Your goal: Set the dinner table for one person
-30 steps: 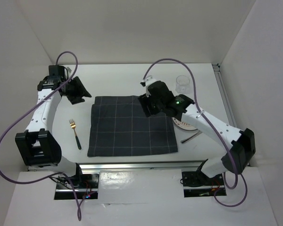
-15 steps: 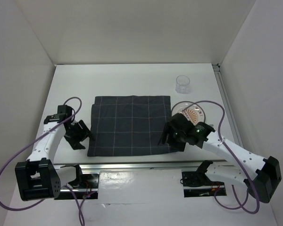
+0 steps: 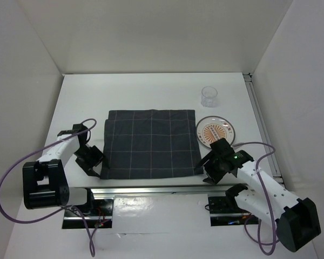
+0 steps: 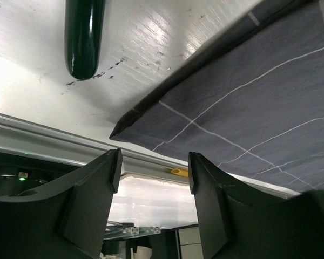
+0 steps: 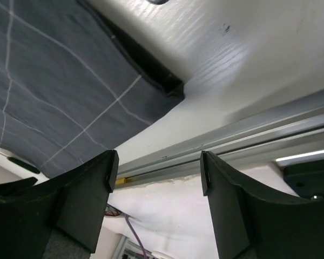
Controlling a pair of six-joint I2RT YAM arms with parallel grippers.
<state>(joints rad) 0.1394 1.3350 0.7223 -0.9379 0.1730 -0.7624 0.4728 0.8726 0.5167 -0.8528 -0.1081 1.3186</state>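
Note left gripper (image 4: 151, 183) and right gripper (image 5: 156, 189) spread wide, empty, at placemat (image 3: 151, 143) corners (7 and 5 o'clock). Pinch cloth only, lift off dinner table (image 3: 146, 91) lying beneath, tug evenly; avoid fork handle (image 4: 85, 38) beside left corner.

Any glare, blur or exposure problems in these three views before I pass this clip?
Top external: soft, even light, sharp across the dinner table and placemat, with only faint shadows. Left wrist: the dinner table washes out bright at the left below the fork handle, and the left gripper is dark with little detail. Right wrist: sheen on the dinner table at upper right, and the right gripper is near-black.
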